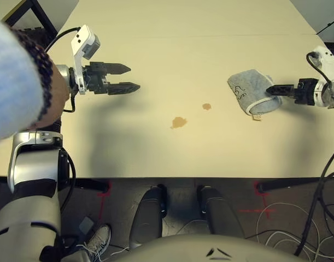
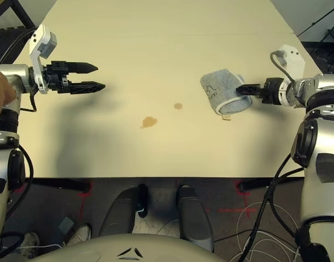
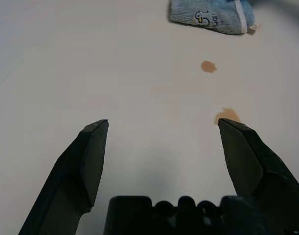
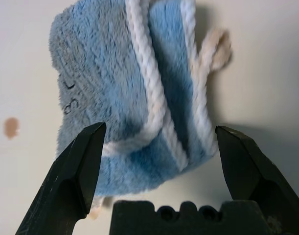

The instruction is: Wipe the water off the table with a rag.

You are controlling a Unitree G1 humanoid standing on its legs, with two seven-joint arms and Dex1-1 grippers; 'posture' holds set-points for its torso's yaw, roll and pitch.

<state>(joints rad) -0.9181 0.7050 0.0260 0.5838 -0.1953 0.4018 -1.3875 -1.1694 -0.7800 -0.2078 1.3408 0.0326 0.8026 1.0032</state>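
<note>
The grey-blue rag [image 1: 253, 91] lies folded on the right side of the pale table [image 1: 156, 147], its white trim and tan tag toward my right arm. My right gripper [image 1: 269, 90] is at the rag's right edge. In the right wrist view this gripper [image 4: 159, 129] is open, with one finger on each side of the rag [image 4: 129, 98]. The water is two amber spots in the middle: a larger blot [image 1: 179, 122] and a small dot [image 1: 206, 106]. My left gripper [image 1: 134, 77] hovers open and empty at the far left, well away from both spots.
A person's light sleeve [image 1: 13, 76] and hand [image 1: 57, 98] are at my left forearm. A black-framed table corner [image 1: 30, 13] stands at the back left. A thin seam [image 1: 210, 37] crosses the far tabletop. Cables [image 1: 287, 224] lie on the floor at the right.
</note>
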